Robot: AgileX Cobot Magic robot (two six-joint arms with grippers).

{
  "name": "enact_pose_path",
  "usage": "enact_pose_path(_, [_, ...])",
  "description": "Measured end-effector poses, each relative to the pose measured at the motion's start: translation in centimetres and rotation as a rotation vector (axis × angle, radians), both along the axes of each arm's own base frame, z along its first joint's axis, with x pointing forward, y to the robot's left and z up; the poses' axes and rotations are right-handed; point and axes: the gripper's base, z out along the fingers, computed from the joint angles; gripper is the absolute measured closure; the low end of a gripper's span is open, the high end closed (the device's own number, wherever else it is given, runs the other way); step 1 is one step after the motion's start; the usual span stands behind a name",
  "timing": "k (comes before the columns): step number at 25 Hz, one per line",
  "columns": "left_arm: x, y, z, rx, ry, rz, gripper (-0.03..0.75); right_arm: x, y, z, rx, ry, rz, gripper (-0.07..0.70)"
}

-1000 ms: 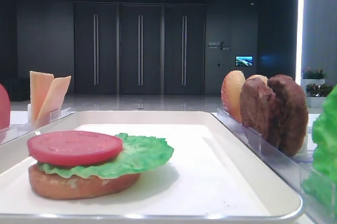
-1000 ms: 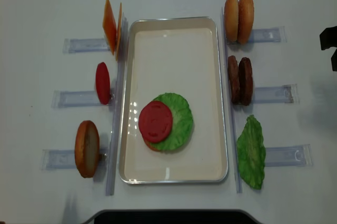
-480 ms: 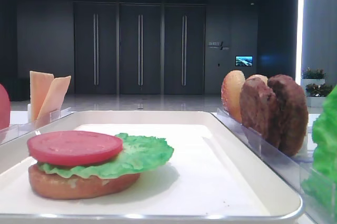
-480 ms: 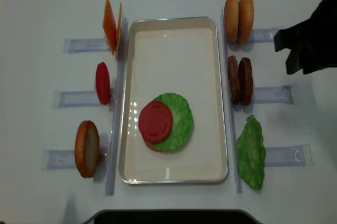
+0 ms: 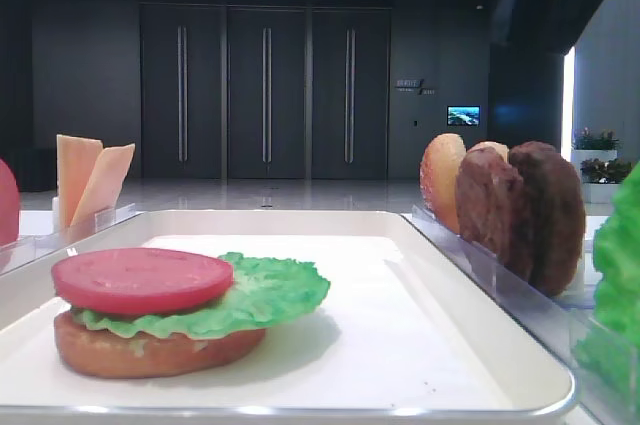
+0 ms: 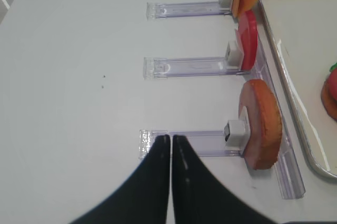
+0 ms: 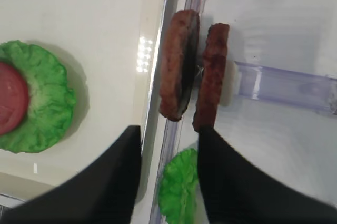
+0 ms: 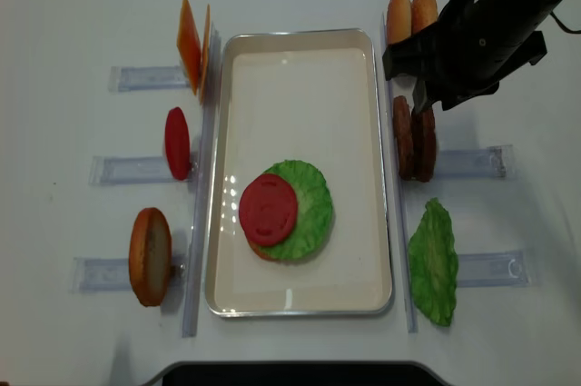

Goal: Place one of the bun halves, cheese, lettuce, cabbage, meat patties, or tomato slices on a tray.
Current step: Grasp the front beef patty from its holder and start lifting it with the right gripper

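On the cream tray [image 8: 300, 59] lies a stack: a flat bun base [image 5: 150, 347], lettuce [image 8: 313, 200] and a tomato slice [image 8: 269, 209] on top. Two meat patties [image 8: 415, 145] stand on edge in a clear holder right of the tray. My right gripper [image 8: 413, 86] hovers over their far end and stands open, empty; in the wrist view its fingers [image 7: 126, 155] frame a loose lettuce leaf [image 7: 179, 190], with the patties [image 7: 179, 66] just beyond. My left gripper [image 6: 170, 138] is shut and empty over the table, left of a bun half [image 6: 260, 124].
Two bun halves [image 8: 410, 14] stand behind the right arm. A lettuce leaf [image 8: 434, 263] lies at the near right. Cheese slices [image 8: 193, 41], a tomato slice [image 8: 177, 143] and a bun half [image 8: 150, 255] stand in clear holders [image 6: 184, 68] left of the tray.
My right arm has swung in from the right edge and now hangs over the bun halves and the far end of the patties. The food has not moved.
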Motion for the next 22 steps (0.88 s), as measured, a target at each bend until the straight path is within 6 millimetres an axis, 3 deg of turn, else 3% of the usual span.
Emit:
enact_pose_path(8, [0.0, 0.0, 0.0, 0.000, 0.000, 0.000, 0.716, 0.9, 0.6, -0.8, 0.015, -0.016, -0.017, 0.272])
enact_pose_path(22, [0.0, 0.0, 0.0, 0.000, 0.000, 0.000, 0.716, 2.3, 1.6, -3.5, 0.020, 0.040, -0.038, 0.261])
